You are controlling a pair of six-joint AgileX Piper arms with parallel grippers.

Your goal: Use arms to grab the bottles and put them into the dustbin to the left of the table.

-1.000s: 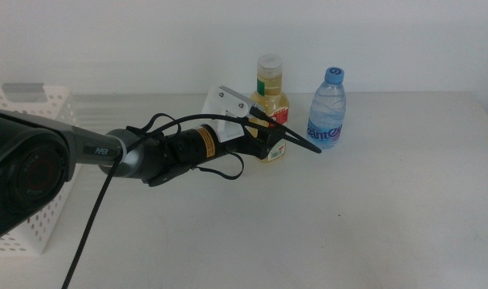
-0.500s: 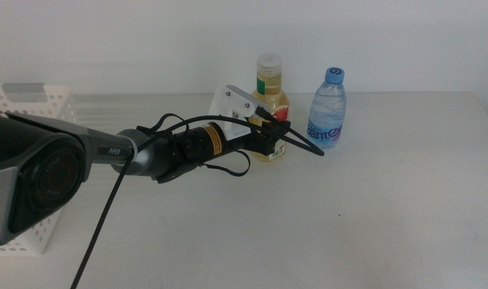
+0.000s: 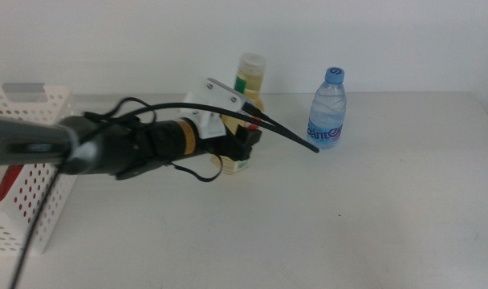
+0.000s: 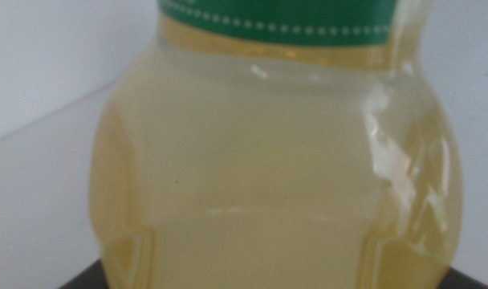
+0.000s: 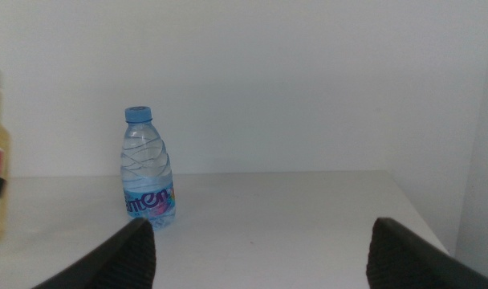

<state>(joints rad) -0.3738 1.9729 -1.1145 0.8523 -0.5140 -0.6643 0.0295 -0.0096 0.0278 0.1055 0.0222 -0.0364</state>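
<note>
Here the left pincer (image 3: 242,151) grips the juice bottle (image 3: 246,104); water bottle (image 3: 327,110) stands apart.

2 bottles (image 3: 250,88) (image 3: 327,108), 1 dustbin (image 3: 31,172), 2 pincers (image 3: 246,148) (image 5: 260,249).

Left arm (image 3: 83,148): dark grey tube, yellow band near wrist, looping black cables. White blocky housing (image 3: 214,103) with screws. Black pointed end effector (image 3: 296,140). Right end effector (image 5: 260,249): two dark jaws.

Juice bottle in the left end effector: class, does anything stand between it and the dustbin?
Nothing visible does. Bare table lies between the juice bottle, held by the left end effector, and the dustbin.
</note>
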